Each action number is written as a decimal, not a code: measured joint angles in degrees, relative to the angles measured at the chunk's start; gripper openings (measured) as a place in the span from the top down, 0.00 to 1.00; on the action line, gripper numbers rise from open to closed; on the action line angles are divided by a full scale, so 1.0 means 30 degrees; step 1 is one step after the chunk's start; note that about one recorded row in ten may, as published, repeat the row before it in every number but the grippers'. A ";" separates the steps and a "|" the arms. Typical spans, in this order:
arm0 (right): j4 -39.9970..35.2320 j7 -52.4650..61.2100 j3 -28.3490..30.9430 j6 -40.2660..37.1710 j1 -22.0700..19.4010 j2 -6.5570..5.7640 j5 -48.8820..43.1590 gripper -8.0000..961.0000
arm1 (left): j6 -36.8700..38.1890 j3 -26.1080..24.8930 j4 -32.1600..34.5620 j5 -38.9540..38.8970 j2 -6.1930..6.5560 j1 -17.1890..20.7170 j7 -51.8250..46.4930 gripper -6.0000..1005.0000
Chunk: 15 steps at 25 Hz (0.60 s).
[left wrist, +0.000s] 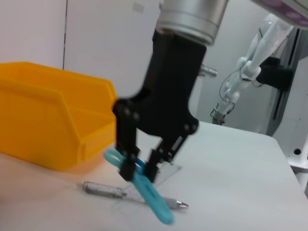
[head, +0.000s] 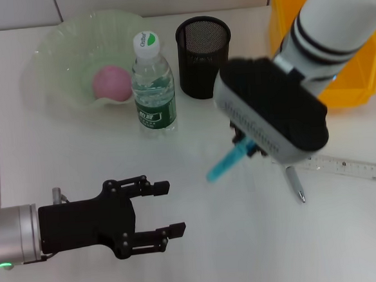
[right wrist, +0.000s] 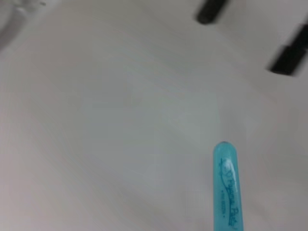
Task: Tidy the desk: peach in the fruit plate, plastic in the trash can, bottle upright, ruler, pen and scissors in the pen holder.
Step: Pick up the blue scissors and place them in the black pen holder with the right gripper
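Scissors (left wrist: 144, 185) pinched by right gripper (left wrist: 138, 169), lifted at centre frame above pen (head: 295, 184) and ruler (head: 341, 165). Left gripper (head: 164, 210), lower left, jaws spread, holding nothing.

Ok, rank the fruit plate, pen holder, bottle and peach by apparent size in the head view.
1. fruit plate, clearly largest.
2-3. bottle and pen holder look too alike to rank.
4. peach, smallest.

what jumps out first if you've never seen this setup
The right end effector, lifted over the middle of the desk, is shut on the turquoise scissors, above the pen. Behind stand the yellow trash can at right and the upright bottle beside the fruit plate holding the peach.
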 joint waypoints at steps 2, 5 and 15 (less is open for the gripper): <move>-0.0642 0.0034 0.0560 0.0347 -0.0003 -0.0020 -0.0817 0.75 | 0.0064 0.0002 0.0000 -0.0320 -0.0004 0.0054 -0.0004 0.25; -0.1632 0.0009 0.1312 0.1237 -0.0009 -0.0083 -0.1889 0.75 | 0.0126 0.0007 0.0000 -0.0580 0.0007 0.0042 0.0005 0.25; -0.3141 -0.0101 0.2080 0.3553 0.0006 -0.0733 -0.3615 0.75 | 0.0071 -0.0072 -0.0031 -0.1054 0.0023 0.0140 -0.0042 0.25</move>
